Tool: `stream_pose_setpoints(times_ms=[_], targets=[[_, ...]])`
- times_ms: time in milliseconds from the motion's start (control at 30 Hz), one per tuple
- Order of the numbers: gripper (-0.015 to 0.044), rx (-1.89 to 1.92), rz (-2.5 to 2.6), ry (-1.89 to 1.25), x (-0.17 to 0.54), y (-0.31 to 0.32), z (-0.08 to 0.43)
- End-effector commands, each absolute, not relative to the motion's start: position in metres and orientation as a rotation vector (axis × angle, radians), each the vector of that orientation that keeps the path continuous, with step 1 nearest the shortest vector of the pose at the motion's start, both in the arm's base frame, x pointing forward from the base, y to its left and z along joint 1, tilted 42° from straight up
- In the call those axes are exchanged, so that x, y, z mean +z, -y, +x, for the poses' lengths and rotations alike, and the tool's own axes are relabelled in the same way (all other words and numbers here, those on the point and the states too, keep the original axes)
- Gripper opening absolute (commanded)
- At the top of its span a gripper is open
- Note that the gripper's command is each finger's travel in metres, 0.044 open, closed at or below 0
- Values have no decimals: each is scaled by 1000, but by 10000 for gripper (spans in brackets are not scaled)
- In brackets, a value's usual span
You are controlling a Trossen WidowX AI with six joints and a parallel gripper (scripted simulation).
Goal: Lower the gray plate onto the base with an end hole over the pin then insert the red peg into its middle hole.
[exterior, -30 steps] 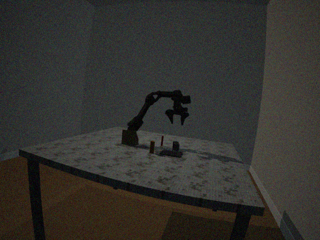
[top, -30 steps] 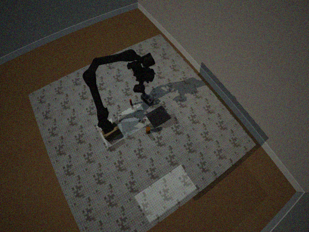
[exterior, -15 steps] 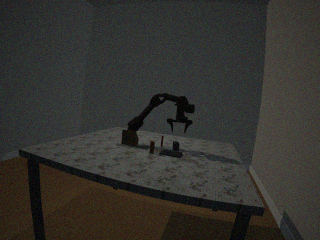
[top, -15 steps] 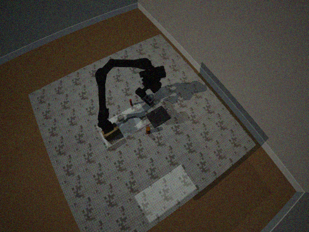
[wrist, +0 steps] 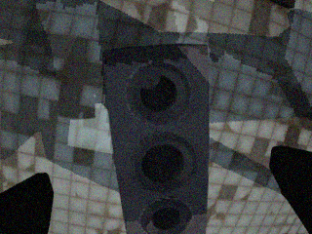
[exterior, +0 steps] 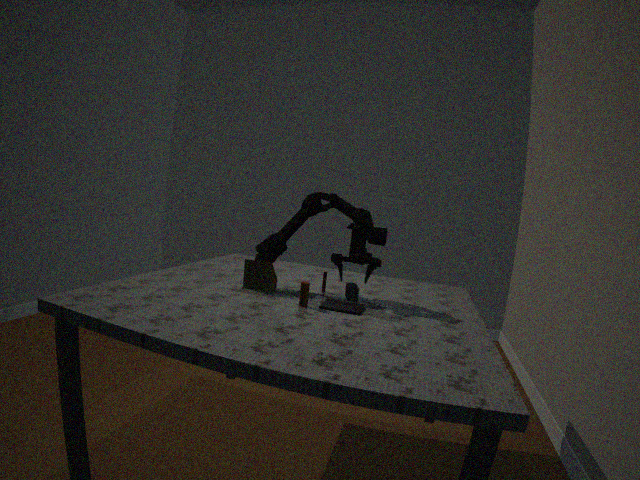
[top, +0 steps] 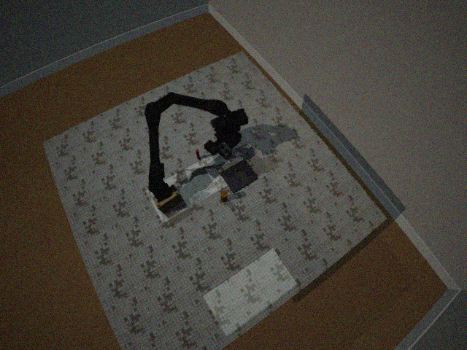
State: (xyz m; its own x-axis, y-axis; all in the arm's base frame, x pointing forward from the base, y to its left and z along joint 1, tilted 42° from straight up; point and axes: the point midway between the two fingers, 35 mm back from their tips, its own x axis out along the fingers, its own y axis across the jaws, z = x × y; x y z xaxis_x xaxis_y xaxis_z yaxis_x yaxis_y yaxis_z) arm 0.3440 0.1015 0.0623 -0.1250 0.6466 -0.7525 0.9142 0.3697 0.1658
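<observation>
Gray three-holed plate [top: 225, 150] [exterior: 352, 291] [wrist: 129, 119] is seen below the gripper [top: 226, 147] [exterior: 354, 281] [wrist: 166, 174], its row of holes running between the two spread fingers in the wrist view. The jaws are wide open and nothing is gripped. Just beside the plate, the dark square base [top: 239, 176] [exterior: 342, 307] is set on the patterned tabletop [top: 150, 278] [exterior: 248, 330], so the plate has not been placed on it. Farther out, the slender red peg [top: 197, 154] [exterior: 324, 282] is stood upright, and an orange cylinder [top: 224, 195] [exterior: 303, 293] is seen upright near the base, apart from the peg.
</observation>
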Motion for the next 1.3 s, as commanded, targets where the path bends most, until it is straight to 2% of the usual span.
stream_pose_setpoints(times_ms=[0,1100,1267], targets=[[440,-439,1366,-1857,59,-106,343],[440,-436,1368,-1859,23,-139,335],[309,-436,1368,-1859,23,-139,335]])
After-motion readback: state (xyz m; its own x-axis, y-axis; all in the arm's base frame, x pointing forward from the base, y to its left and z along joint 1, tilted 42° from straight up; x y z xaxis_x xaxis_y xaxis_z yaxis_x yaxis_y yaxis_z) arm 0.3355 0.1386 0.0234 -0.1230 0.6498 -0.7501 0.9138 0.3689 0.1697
